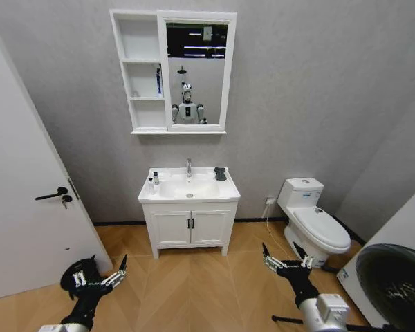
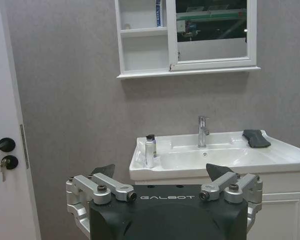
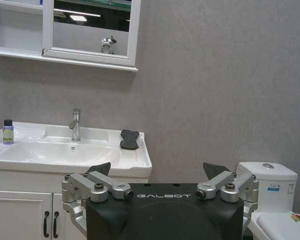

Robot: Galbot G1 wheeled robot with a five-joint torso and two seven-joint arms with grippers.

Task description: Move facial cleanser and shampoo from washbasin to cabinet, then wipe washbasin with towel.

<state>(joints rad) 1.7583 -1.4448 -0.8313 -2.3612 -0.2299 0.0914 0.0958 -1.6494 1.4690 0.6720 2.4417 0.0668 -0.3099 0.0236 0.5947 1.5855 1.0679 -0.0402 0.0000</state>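
The white washbasin (image 1: 189,188) stood against the grey wall on a white two-door vanity (image 1: 190,228), with its chrome tap (image 1: 189,167) at the back centre. A small bottle with a black cap (image 2: 150,150) stood on the basin's left rim, towards the back corner. The dark folded towel (image 1: 220,173) lay on the right rim at the back, well apart from the bottle. Above, the wall cabinet (image 1: 173,71) showed three open niches left of its mirror; a blue item (image 1: 158,80) stood upright in the middle niche, against the mirror frame. A white toilet (image 1: 311,221) sat to the right of the vanity, and a door with a black handle (image 1: 53,194) to the left. The left gripper (image 1: 100,278) hung low over the wood floor, well short of the vanity, fingers spread and empty. The right gripper (image 1: 285,259) hung likewise, fingers spread.
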